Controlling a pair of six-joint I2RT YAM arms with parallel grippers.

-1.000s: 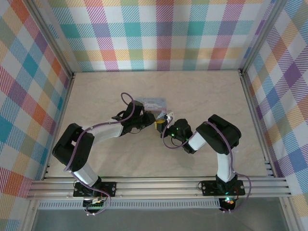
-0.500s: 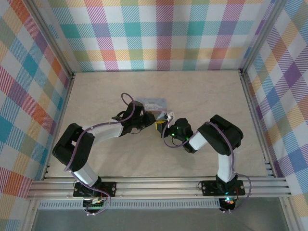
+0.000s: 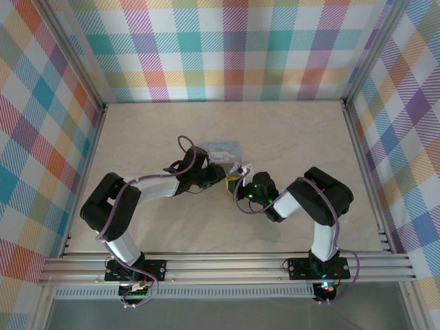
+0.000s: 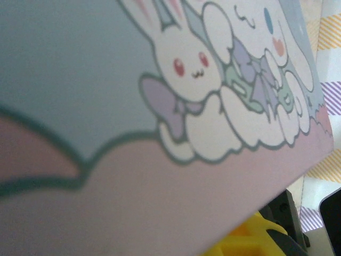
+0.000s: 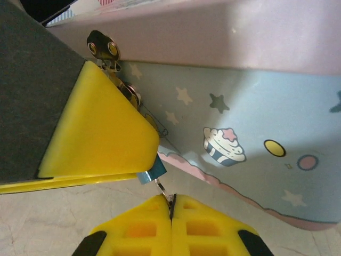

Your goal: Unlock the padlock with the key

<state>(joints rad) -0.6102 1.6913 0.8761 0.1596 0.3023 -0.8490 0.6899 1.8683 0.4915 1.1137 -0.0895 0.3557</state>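
The right fingers (image 5: pixel 197 209) are pressed shut on the key (image 5: pixel 164 191), a thin silvery sliver poking out of their seam. Its long axis runs up and slightly left, straight to the padlock (image 5: pixel 152 175), which sits just ahead of the tips with only a blue corner visible. The rest hides behind one of the left fingers (image 5: pixel 101 133), set against the tin box (image 5: pixel 256 106); I cannot tell whether that pair is clamped or apart. The right arm is nearer. On the desk (image 5: pixel 64 224): one key, one padlock, one box.
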